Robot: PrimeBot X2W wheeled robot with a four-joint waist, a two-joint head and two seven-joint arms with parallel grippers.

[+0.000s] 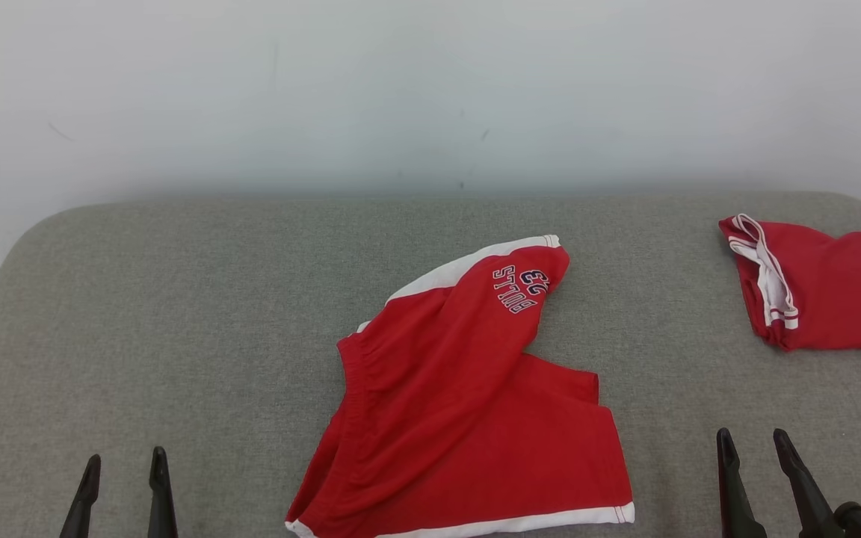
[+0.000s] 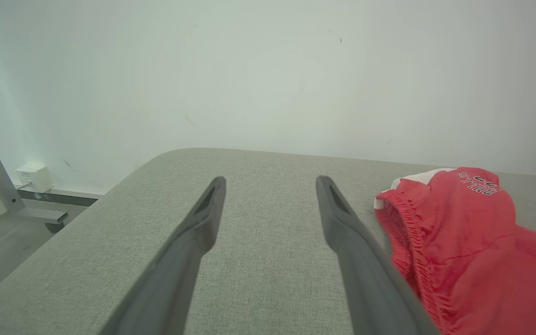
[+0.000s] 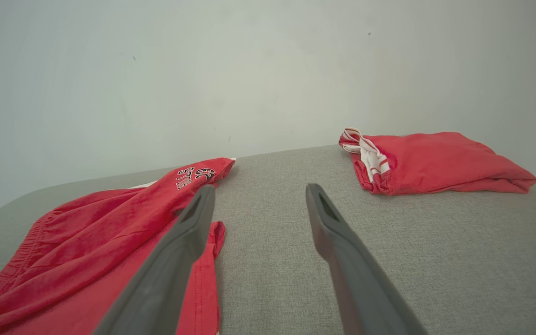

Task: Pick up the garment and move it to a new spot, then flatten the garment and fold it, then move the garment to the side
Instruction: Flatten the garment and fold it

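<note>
Lying rumpled at table [image 1: 176, 299] centre: shorts [image 1: 460, 403]. Left gripper [image 1: 125, 457] and right gripper [image 1: 753, 435], fingers apart, empty, over its near edge. 2nd garment [image 1: 826, 291], folded, at its far right.

The red shorts [image 1: 468, 388] read "BULLS", seemingly "23".

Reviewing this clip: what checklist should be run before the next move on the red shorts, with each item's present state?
1. Left claw open, empty: ok.
2. Right claw open, empty: ok.
3. Red shorts lying flat: not ok, one leg is folded across the body.
4. Folded red garment apart from the shorts: ok.
5. Near hem fully on the grey surface: cannot tell, it nearly reaches the head view's bottom edge.
</note>
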